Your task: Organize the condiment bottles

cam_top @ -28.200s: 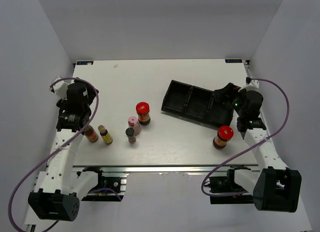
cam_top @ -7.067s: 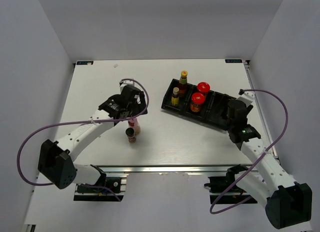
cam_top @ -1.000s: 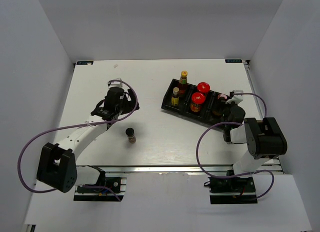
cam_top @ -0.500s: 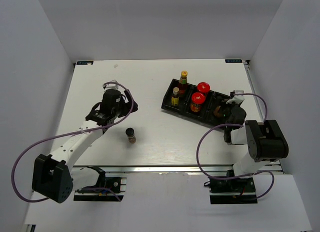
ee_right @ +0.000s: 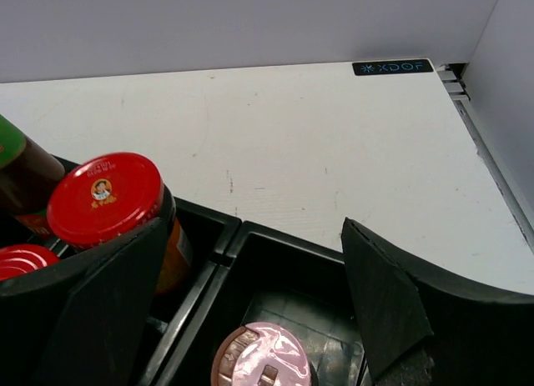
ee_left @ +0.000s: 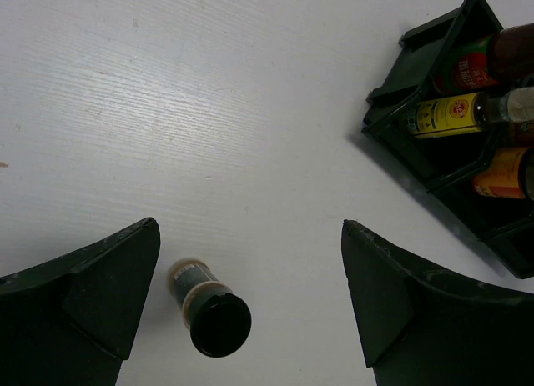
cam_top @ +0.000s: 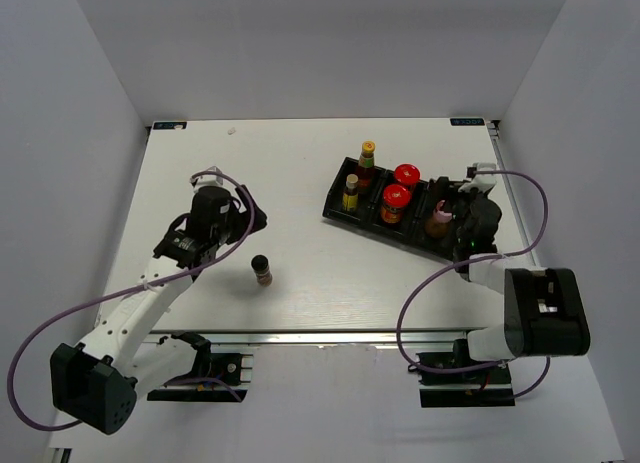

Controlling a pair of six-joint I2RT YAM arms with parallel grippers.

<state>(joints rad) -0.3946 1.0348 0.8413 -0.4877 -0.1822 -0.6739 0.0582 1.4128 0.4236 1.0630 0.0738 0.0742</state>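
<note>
Left pincer [ee_left: 250, 228]: the jaws gape fully and hold nothing. It hangs over the white table top [cam_top: 300, 163], up and to the left of the last loose jar.
Tiny dark-capped glass jar [cam_top: 261, 270]: it stands upright and alone on the table, well apart from the tray. In the left wrist view it sits nearer the left finger and touches neither.
How it handles: it is probably light, rigid and smooth-sided, and squat enough to topple if nudged off-centre. Best pinched across the body just under the cap.
Long black plastic compartmented tray [cam_top: 333, 198]: it lies askew at the right.
Two slim yellow-capped bottles [cam_top: 351, 190]: they share the tray's left compartment.
Two wide red-lidded dark jars [cam_top: 396, 198]: they sit in the next compartment.
Pink-capped pale bottle [ee_right: 269, 358]: it stands upright in the compartment beyond them.
Right pincer [ee_right: 254, 228]: wide open and empty, poised over the pink-capped bottle without touching it.
Remaining: only the tiny jar appears to need tidying.
</note>
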